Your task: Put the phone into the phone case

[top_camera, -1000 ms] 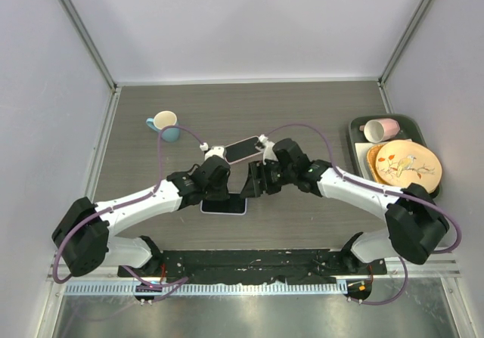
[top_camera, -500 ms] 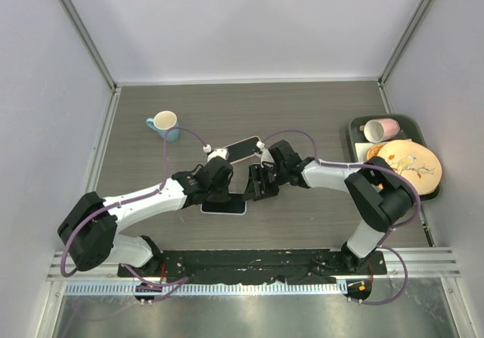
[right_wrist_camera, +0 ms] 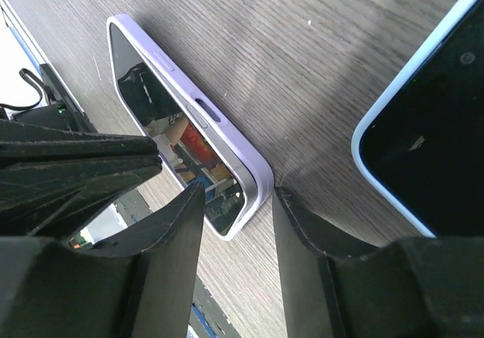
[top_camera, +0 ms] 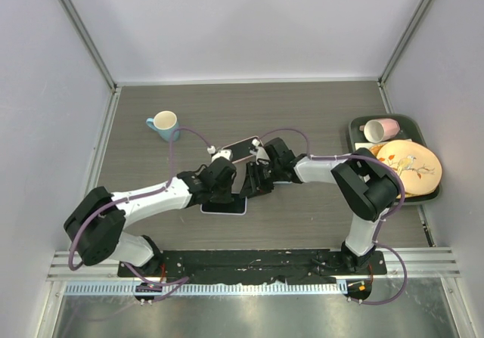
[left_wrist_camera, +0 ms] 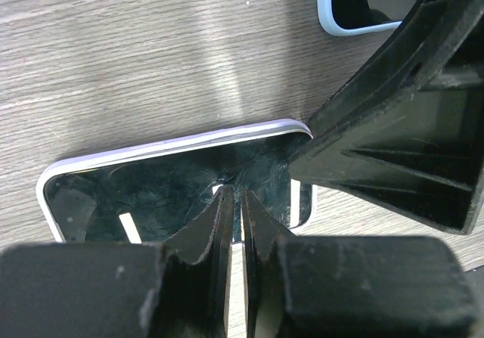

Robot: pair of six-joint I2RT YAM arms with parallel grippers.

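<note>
The phone [top_camera: 227, 208] lies flat and face up on the table [top_camera: 318, 111], near the arms' bases. The left gripper [top_camera: 225, 196] stands over it with its fingers almost together and nothing between them. The left wrist view shows the tips [left_wrist_camera: 224, 202] resting on the glossy screen [left_wrist_camera: 151, 190].

The right gripper [top_camera: 252, 187] is at the phone's right end, jaws apart. In the right wrist view its fingers [right_wrist_camera: 291, 217] straddle one corner of the lilac-rimmed phone [right_wrist_camera: 151, 100], but a clamp cannot be made out.

The case [top_camera: 240, 150] is the lilac one around the phone; another phone, pale blue at the rim and dark inside, lies just beyond both grippers, apart from the first.

Only the right wrist view shows the phone's side buttons [right_wrist_camera: 206, 113]. Only the overhead view shows the blue mug [top_camera: 163, 124] and the tray [top_camera: 355, 130] with a bird-patterned plate [top_camera: 408, 164].
</note>
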